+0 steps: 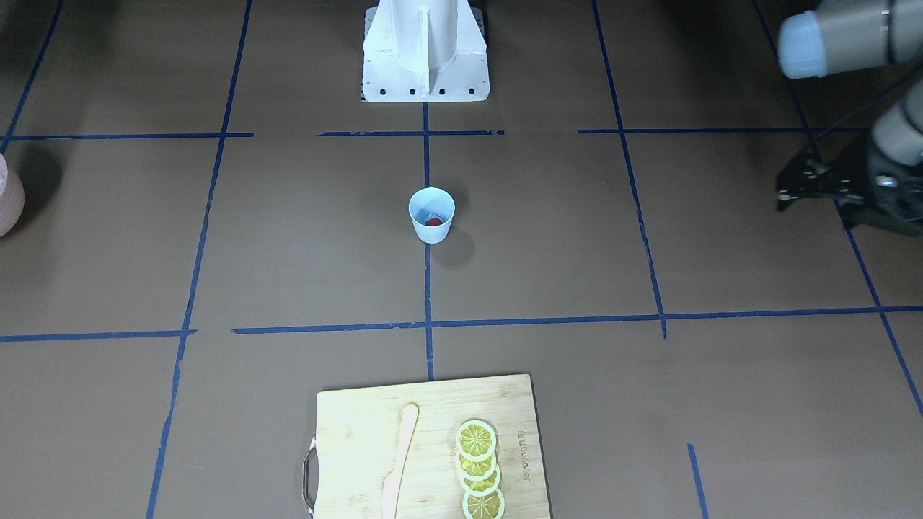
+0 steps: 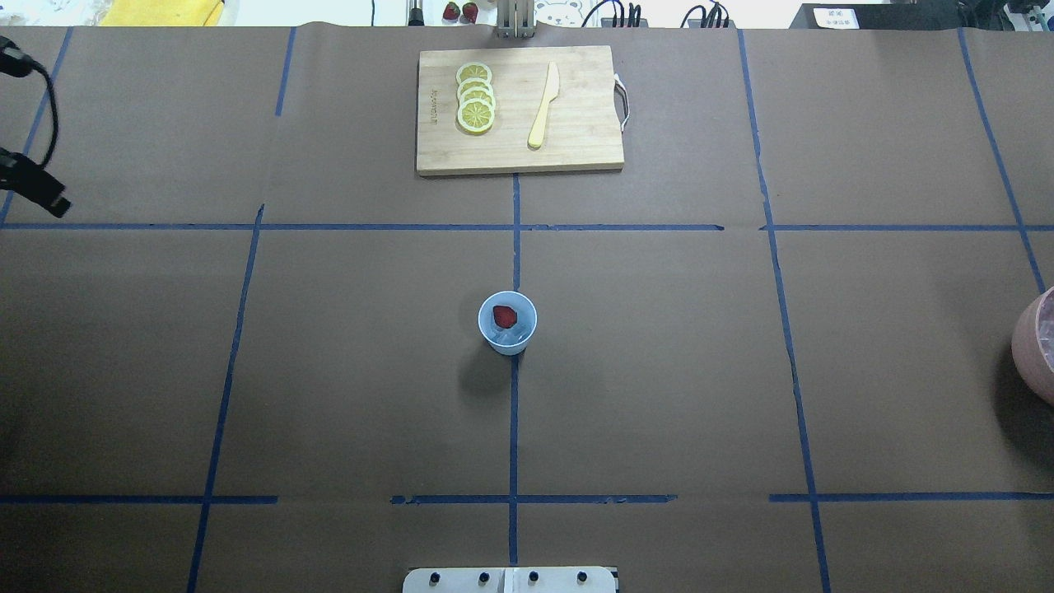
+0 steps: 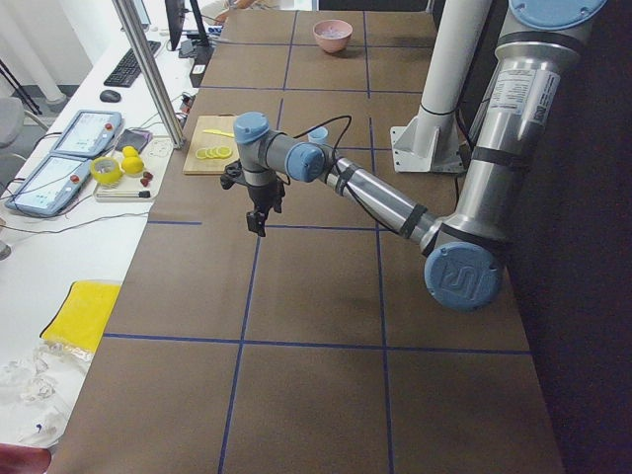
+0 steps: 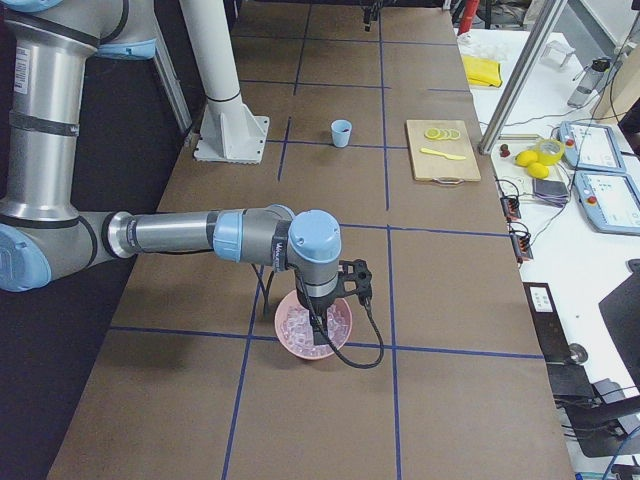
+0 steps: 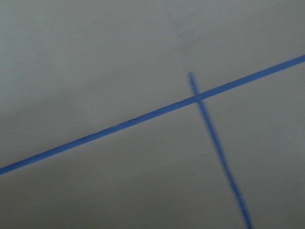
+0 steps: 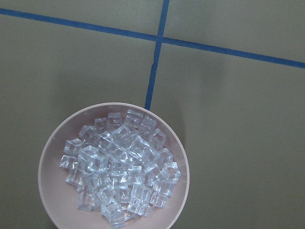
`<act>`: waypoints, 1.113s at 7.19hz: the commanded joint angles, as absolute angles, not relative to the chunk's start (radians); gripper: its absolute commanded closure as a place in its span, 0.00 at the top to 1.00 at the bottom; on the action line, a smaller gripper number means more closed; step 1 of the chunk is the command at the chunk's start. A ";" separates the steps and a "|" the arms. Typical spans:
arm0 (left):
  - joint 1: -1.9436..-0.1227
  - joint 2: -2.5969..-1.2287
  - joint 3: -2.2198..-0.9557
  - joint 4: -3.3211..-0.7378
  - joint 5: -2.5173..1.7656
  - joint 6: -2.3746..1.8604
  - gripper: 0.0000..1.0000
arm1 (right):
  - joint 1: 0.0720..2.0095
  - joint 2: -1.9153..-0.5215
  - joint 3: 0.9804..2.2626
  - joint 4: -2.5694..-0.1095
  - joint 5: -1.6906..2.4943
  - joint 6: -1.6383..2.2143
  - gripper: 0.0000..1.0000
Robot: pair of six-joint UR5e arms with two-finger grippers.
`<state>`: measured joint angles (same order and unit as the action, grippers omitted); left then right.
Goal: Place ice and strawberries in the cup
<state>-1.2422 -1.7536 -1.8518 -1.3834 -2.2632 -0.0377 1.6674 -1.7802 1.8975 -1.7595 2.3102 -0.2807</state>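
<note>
Silver arms, pale-blue caps, black cables

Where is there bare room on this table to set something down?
There is bare room on both sides of the cup, between it and the cutting board, and between it and the robot base. Crowded: the far middle, taken by the board, and the right edge, by the pink bowl.

Overhead and front cameras face oppositely — sharing the central cup.

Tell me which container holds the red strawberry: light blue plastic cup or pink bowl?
The light blue plastic cup mid-table: the red strawberry sits inside. The pink bowl holds only clear ice cubes.
</note>
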 commanded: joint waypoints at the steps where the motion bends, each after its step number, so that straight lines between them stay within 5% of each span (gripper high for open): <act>1: -1.435 -1.662 -1.774 -1.385 -2.321 0.185 1.00 | 1.667 -1.781 1.898 -1.759 2.310 -0.281 1.00; 8: -1.611 -1.582 -1.686 -1.405 -2.301 0.239 1.00 | 1.667 -1.786 1.899 -1.758 2.312 -0.282 1.00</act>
